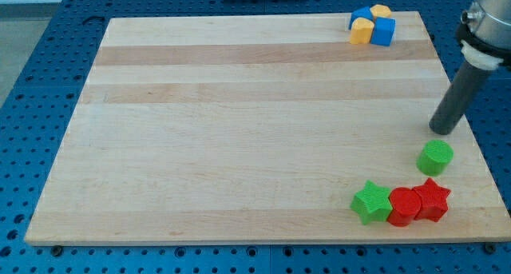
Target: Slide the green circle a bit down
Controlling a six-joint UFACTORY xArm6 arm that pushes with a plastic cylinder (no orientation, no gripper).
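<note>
The green circle (435, 157) lies on the wooden board (239, 130) near the view's right edge, in the lower right. My tip (441, 131) rests on the board just above the green circle, slightly to its right, with a small gap between them. The dark rod slants up to the view's right.
A green star (371, 202), a red block (404, 207) and a red star (432, 199) sit touching in a row below the green circle near the board's bottom edge. Blue blocks (383, 31) and yellow blocks (362, 32) cluster at the top right corner.
</note>
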